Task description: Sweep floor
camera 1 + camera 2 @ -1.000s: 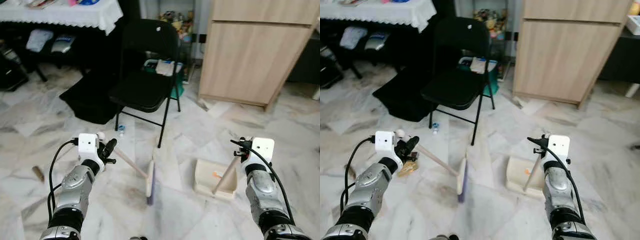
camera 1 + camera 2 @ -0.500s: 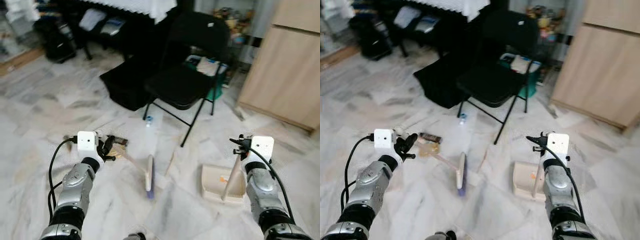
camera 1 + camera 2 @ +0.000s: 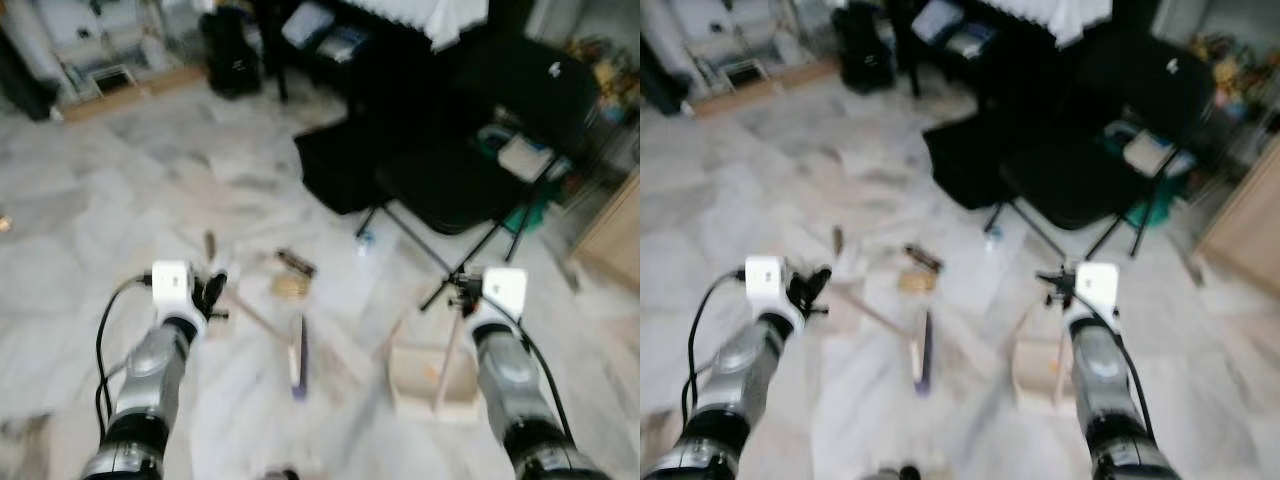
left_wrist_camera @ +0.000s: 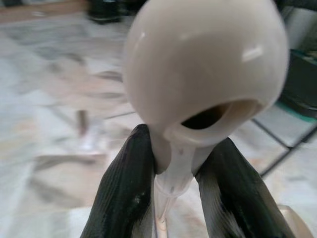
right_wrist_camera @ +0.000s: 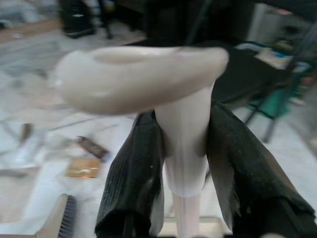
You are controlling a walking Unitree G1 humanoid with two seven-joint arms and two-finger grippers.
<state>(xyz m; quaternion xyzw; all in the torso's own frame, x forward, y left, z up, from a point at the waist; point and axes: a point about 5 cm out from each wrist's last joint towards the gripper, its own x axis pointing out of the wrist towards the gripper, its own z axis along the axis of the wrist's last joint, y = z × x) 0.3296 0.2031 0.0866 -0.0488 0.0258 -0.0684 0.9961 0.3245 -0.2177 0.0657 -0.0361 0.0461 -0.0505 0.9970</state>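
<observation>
No readable text, no labels, brands, numbers or signs, head views blurred, small white mark on the black folding chair's (image 3: pixel 500 150) backrest too soft to read, wrappers on the marble floor (image 3: pixel 120 200) showing no legible print

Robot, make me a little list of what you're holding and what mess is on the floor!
left gripper: shut on the broom handle
right gripper: shut on the dustpan handle
broom head: on the floor between the arms
dustpan: on the floor by the right arm
mess: small bits of litter ahead of the broom
nearby: black folding chair
picture: blurry
</observation>
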